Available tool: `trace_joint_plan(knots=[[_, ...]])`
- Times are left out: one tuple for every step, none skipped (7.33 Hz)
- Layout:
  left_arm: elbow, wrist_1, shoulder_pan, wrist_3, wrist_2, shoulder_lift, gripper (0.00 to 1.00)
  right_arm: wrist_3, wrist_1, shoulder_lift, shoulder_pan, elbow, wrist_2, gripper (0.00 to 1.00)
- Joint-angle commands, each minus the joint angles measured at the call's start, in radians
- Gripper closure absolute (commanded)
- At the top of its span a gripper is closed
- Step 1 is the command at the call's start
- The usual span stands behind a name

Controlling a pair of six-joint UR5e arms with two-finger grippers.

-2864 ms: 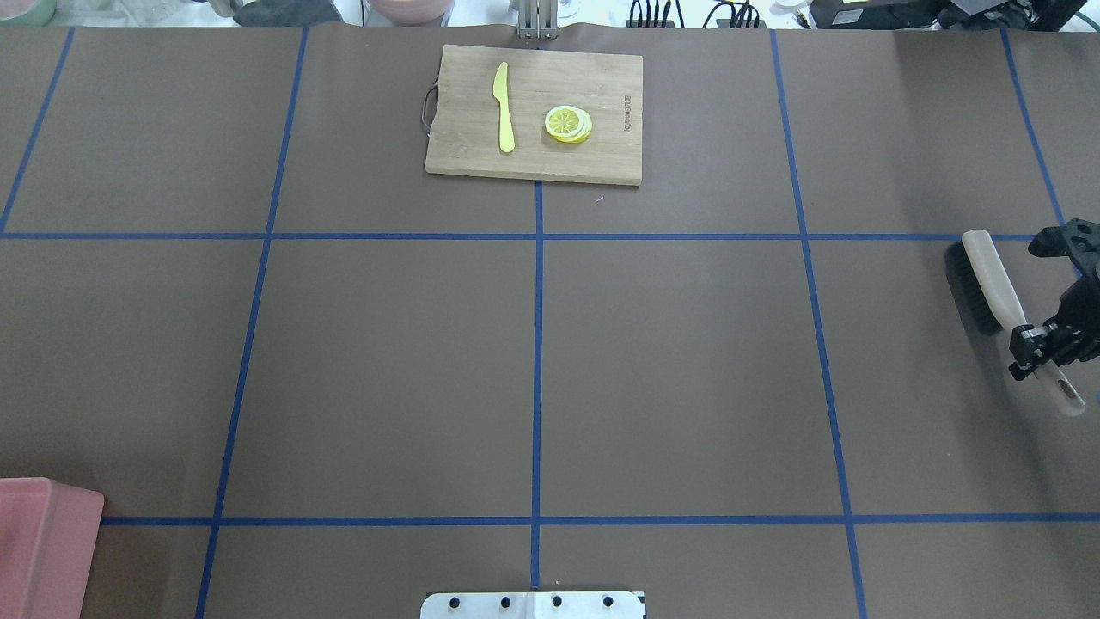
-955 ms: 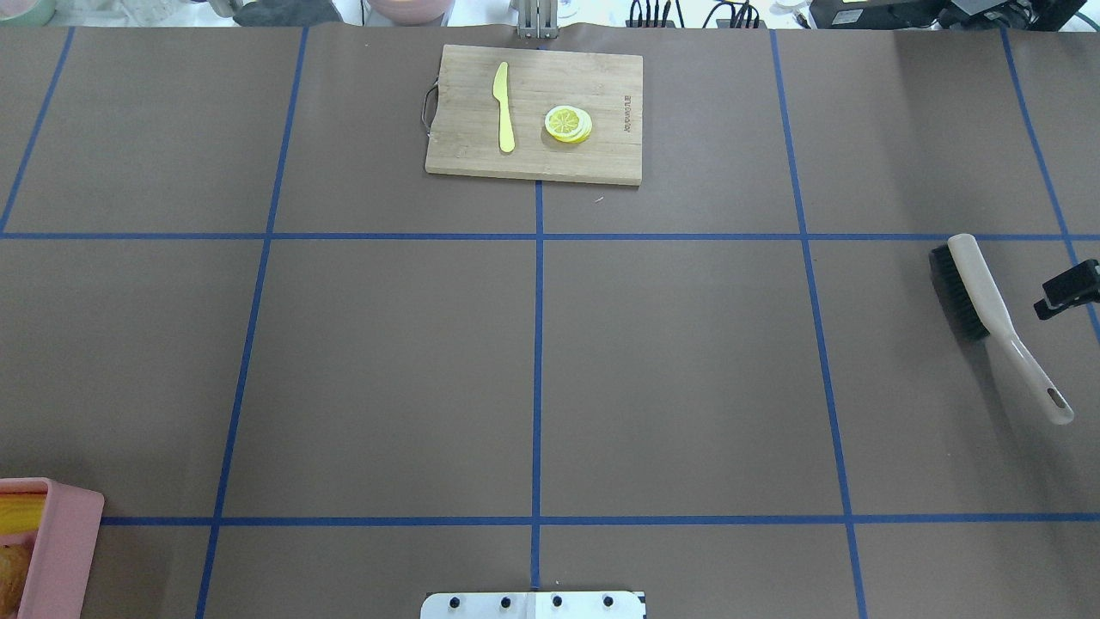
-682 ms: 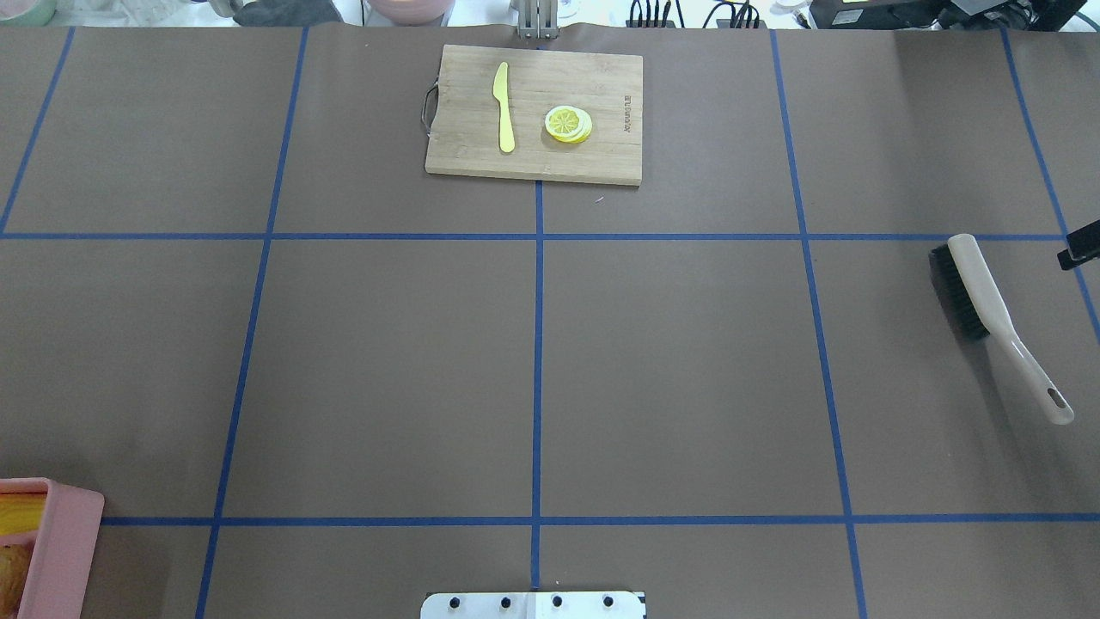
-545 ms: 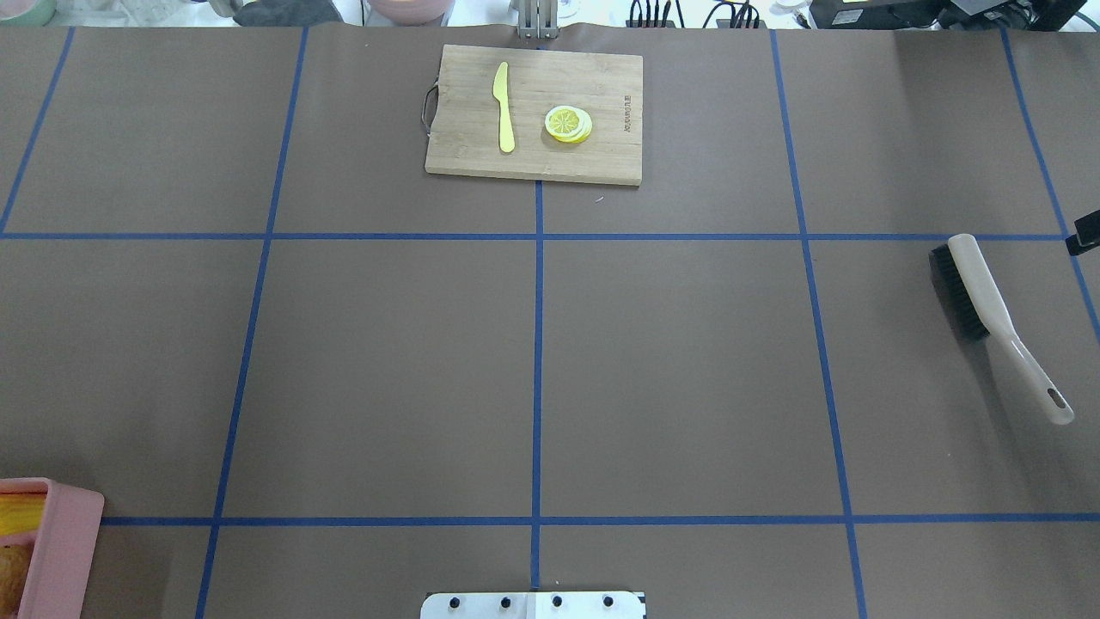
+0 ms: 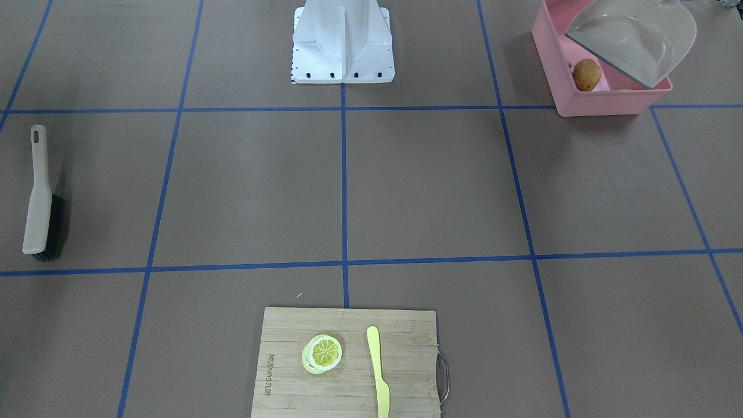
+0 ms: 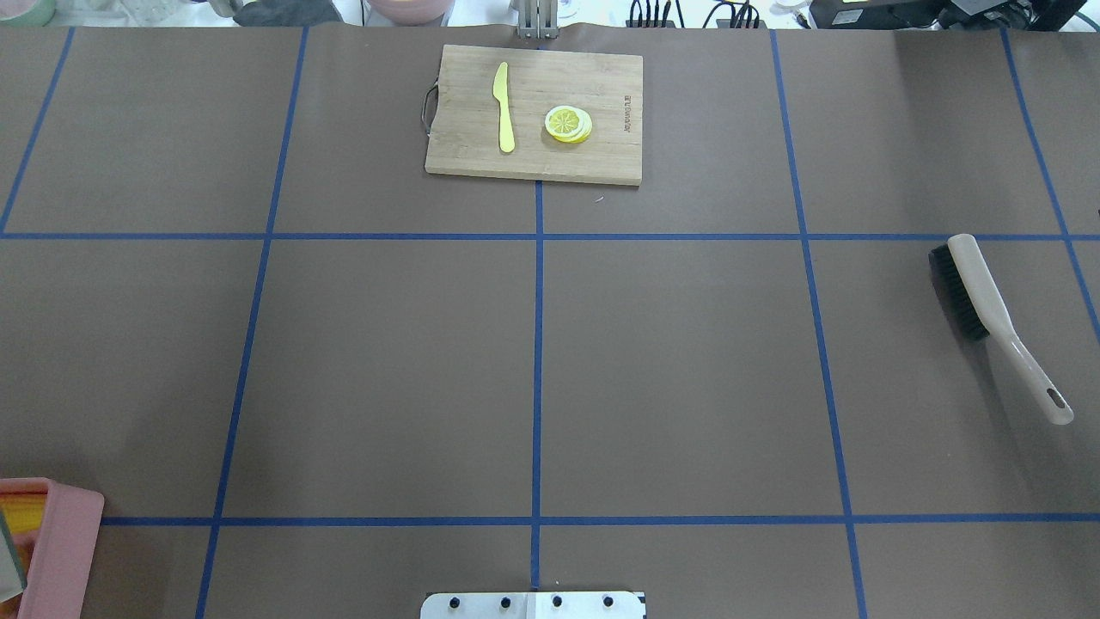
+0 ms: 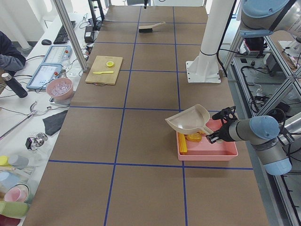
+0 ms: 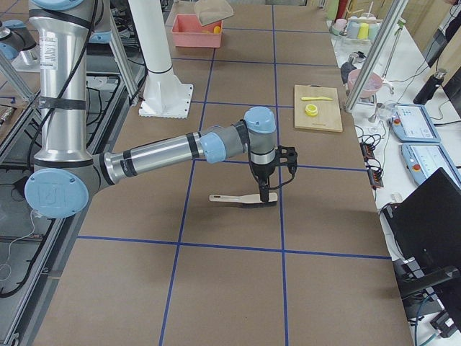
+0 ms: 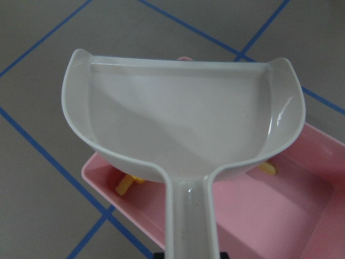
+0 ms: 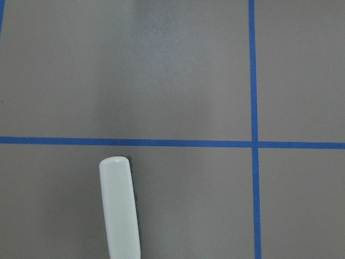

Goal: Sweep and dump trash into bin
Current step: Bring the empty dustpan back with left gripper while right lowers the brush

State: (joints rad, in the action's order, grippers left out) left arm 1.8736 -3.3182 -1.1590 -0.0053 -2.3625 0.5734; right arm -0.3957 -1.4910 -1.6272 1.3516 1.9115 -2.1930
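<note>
Released brush [image 6: 980, 292] onto desk [image 6: 687, 387], right of overhead view; pulled right pincer [image 8: 268, 193] clear, wide open. Holding dustpan [image 5: 633, 40] in left pincer [image 7: 215, 135], newly tipped over bin [image 5: 603, 101], upper right of front view; potato [image 5: 586, 74], corn [image 6: 21, 507] already inside. Probably dumping nearly done.

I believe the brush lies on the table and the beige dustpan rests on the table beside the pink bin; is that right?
Not quite: the dustpan is held in the air over the pink bin, as the exterior left view shows. The brush does lie on the table.
</note>
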Motion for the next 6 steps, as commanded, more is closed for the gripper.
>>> trace_joint_plan(knots=[[0.016, 0.000, 0.057, -0.041, 0.000, 0.080, 1.00, 0.001, -0.006, 0.003, 0.021, -0.024, -0.001, 0.00], [0.016, 0.006, 0.088, -0.057, 0.002, 0.139, 1.00, 0.011, -0.006, 0.003, 0.035, -0.040, 0.001, 0.00], [0.016, 0.019, 0.120, -0.058, 0.003, 0.184, 1.00, 0.014, -0.005, 0.015, 0.061, -0.066, -0.007, 0.00], [0.018, 0.044, 0.169, -0.058, 0.006, 0.254, 1.00, 0.029, -0.005, 0.030, 0.063, -0.083, -0.004, 0.00], [0.021, 0.090, 0.207, -0.055, 0.008, 0.311, 1.00, 0.050, -0.003, 0.038, 0.076, -0.106, -0.007, 0.00], [0.039, 0.142, 0.246, -0.053, 0.012, 0.354, 1.00, 0.052, -0.005, 0.040, 0.095, -0.112, -0.013, 0.00]])
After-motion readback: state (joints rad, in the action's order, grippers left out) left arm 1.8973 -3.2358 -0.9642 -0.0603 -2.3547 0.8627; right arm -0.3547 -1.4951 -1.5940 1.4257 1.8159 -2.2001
